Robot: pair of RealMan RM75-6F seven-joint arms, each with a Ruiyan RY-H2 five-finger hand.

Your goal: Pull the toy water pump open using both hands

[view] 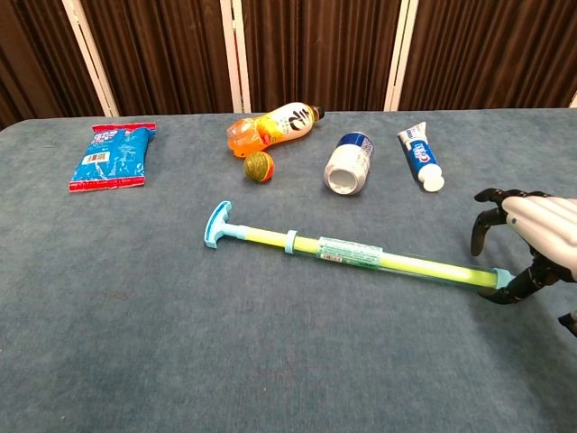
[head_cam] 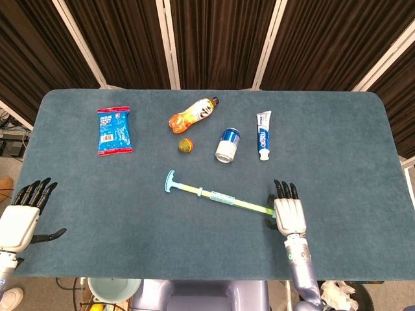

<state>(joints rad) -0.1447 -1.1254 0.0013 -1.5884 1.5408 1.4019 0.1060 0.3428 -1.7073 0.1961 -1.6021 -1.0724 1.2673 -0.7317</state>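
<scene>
Early stage: toy water pump (head_cam: 220,198) lies flat mid-bench, not pulled open yet. Right hand (head_cam: 287,214) over its nozzle end, fingers apart and arched around the tube, no clamp visible. Left hand (head_cam: 18,219) spread and empty at the bench's (head_cam: 337,142) near left corner, well apart from the T-handle. Can (head_cam: 227,144), ball (head_cam: 186,145), bottle (head_cam: 192,115) sit behind the pump; open room in front and both sides

A staged robot test lab: a felt-covered counter (head_cam: 337,142) with dark pleated curtains (head_cam: 214,39) and white frame bars (head_cam: 170,42) hung behind it.
</scene>
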